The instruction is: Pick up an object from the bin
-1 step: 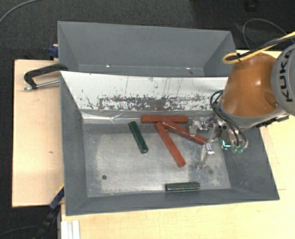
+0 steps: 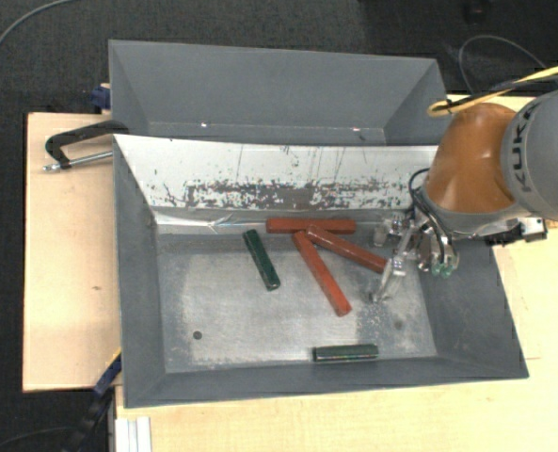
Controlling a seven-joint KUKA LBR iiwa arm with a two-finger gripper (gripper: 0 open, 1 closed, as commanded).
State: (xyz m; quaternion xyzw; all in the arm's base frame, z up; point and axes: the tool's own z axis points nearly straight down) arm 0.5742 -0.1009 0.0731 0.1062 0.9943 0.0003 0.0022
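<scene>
My gripper [image 2: 386,285] hangs low in the right part of the bin, just right of a small cluster of red-brown bars. The nearest bar [image 2: 351,250] slants down to the right and ends close beside the gripper. A longer red-brown bar [image 2: 322,273] lies diagonally under it, its lower end a short way left of the gripper tip. A third red-brown bar [image 2: 310,224] lies level against the back wall. I see nothing held in the gripper.
A dark green bar [image 2: 260,259] lies slanted left of the cluster. Another dark green bar [image 2: 345,352] rests flat against the front wall. The arm with its orange cover comes in over the right rim.
</scene>
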